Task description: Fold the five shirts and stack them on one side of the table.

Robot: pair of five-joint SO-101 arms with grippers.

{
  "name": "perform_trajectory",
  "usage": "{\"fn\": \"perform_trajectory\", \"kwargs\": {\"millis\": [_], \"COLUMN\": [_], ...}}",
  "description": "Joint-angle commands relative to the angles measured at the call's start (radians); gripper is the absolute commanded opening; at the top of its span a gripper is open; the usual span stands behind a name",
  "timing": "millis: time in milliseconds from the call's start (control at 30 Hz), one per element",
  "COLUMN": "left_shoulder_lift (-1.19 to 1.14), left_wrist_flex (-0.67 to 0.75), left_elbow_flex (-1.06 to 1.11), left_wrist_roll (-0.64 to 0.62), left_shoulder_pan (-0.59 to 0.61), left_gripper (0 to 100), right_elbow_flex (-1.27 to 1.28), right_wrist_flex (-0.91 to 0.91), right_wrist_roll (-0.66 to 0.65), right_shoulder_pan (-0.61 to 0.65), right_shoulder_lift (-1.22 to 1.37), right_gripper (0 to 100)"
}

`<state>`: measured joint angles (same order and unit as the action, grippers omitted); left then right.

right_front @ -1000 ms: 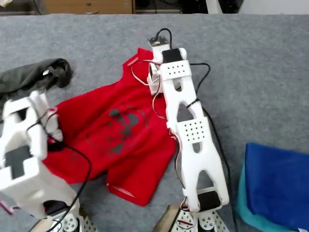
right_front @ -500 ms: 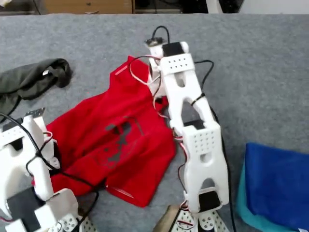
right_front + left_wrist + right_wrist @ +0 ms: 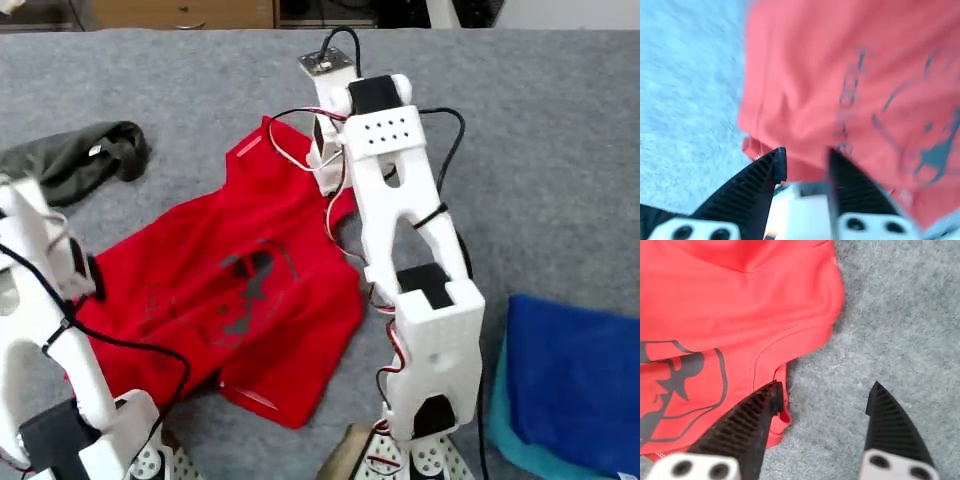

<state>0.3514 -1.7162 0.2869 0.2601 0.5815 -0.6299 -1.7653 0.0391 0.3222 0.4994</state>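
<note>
— On the worktop's (image 3: 560, 130) left side, what lies by the edge?
— A dark shirt (image 3: 75, 160), bunched and unfolded, well apart from the pile. By the look of it, it waits its turn.
— And the left tool (image 3: 805, 162)?
— Its jaws stand narrowly apart with nothing between them. It hovers over the left edge of the red shirt (image 3: 230, 290), probably placed to pinch that hem for a fold.
— Where is the red shirt itself?
— Spread mid-worktop, print up, rumpled, not yet folded.
— The right tool (image 3: 825, 390)?
— Gaping wide and empty at the shirt's far edge, one jaw over red cloth and the other over grey worktop. That straddle would suit catching the edge.
— What holds the finished ones?
— A pile rather than a bin. At the right, a folded blue shirt (image 3: 575, 380) lies on a teal one (image 3: 497, 420), likely the stack the task asks for. Those two look done; the red and the dark one are yet to fold.
</note>
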Motion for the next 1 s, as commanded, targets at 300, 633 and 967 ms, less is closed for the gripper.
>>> {"fn": "perform_trajectory", "kwargs": {"millis": [300,633,967], "left_shoulder_lift": [-0.762,-1.251,-1.264], "left_wrist_flex": [-0.012,-0.029,-0.044], "left_elbow_flex": [-0.683,-1.043,-0.896], "left_wrist_roll": [-0.227,-0.253,-0.158], "left_shoulder_pan": [-0.098,-0.095,-0.098], "left_gripper": [27,27,7], "right_elbow_flex": [0.013,0.012,0.012], "right_wrist_flex": [-0.017,0.028,0.055], "right_wrist_roll": [-0.005,-0.008,-0.011], "right_shoulder_pan": [-0.007,-0.005,-0.008], "right_shoulder_lift": [0.076,0.117,0.119], "right_gripper": [27.4,27.4,27.4]}}
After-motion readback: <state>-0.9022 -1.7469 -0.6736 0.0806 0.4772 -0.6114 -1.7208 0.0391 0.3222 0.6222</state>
